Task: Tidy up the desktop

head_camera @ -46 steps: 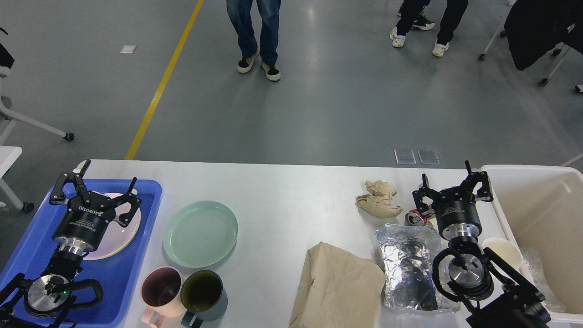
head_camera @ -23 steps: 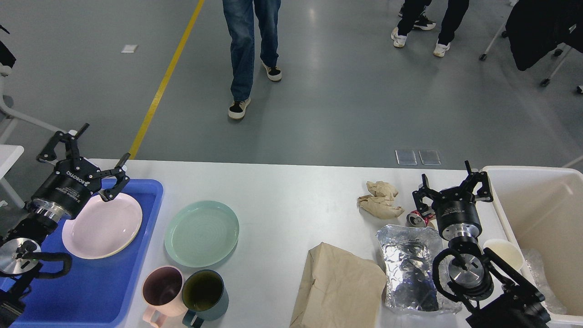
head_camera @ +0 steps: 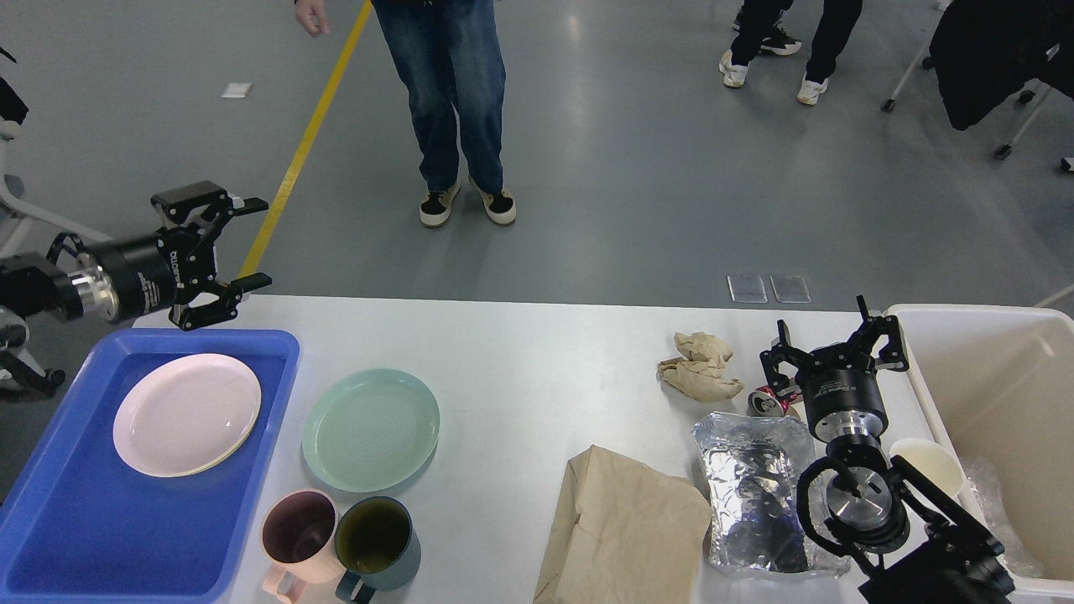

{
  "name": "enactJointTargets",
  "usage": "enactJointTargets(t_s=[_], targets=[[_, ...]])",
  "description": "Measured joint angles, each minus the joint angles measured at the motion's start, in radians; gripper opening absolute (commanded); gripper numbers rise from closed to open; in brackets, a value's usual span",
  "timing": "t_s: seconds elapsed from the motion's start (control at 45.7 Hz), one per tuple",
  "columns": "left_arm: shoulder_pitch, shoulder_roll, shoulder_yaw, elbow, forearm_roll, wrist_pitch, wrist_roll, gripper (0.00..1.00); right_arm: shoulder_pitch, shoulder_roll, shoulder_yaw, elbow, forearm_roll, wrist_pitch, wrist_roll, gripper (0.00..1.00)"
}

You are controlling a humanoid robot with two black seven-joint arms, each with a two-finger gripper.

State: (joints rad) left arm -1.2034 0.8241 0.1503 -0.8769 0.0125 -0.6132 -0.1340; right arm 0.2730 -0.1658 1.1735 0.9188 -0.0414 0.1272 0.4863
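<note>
The left gripper (head_camera: 243, 243) has risen off the tray (head_camera: 50, 520) to the frame's upper left, spread wide, empty; the right gripper (head_camera: 839, 340) stays wide over the desktop (head_camera: 520, 361).

1. The left tool (head_camera: 239, 243) hangs above the far left corner of the large white counter (head_camera: 537, 361), fingers spread, holding nothing.
2. A pale pink round plate (head_camera: 187, 413) lies in the blue plastic tray (head_camera: 101, 520); a mint-green round plate (head_camera: 371, 429) sits just beside the tray.
3. The right tool (head_camera: 839, 335), fingers apart and empty, hovers near a crumpled brown paper wad (head_camera: 698, 367) and the cream-white plastic bin (head_camera: 998, 377).
</note>
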Motion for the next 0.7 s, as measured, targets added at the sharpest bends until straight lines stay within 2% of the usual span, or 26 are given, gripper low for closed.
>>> enactJointTargets(t_s=[0.153, 0.262, 0.35, 0.481, 0.7], targets=[[-0.327, -0.089, 0.434, -0.002, 0.003, -0.001, 0.009, 0.97, 0.000, 0.000, 0.000, 0.000, 0.000, 0.000, 0.000, 1.00], [-0.511, -0.209, 0.722, -0.017, 0.004, -0.013, 0.008, 0.97, 0.000, 0.000, 0.000, 0.000, 0.000, 0.000, 0.000, 1.00], [-0.651, -0.327, 0.898, -0.034, 0.005, -0.019, 0.008, 0.97, 0.000, 0.000, 0.000, 0.000, 0.000, 0.000, 0.000, 1.00], [-0.840, -0.474, 1.061, -0.146, 0.003, -0.054, 0.012, 0.97, 0.000, 0.000, 0.000, 0.000, 0.000, 0.000, 0.000, 1.00], [-1.158, -0.607, 1.161, -0.403, -0.030, -0.129, 0.010, 0.97, 0.000, 0.000, 0.000, 0.000, 0.000, 0.000, 0.000, 1.00]])
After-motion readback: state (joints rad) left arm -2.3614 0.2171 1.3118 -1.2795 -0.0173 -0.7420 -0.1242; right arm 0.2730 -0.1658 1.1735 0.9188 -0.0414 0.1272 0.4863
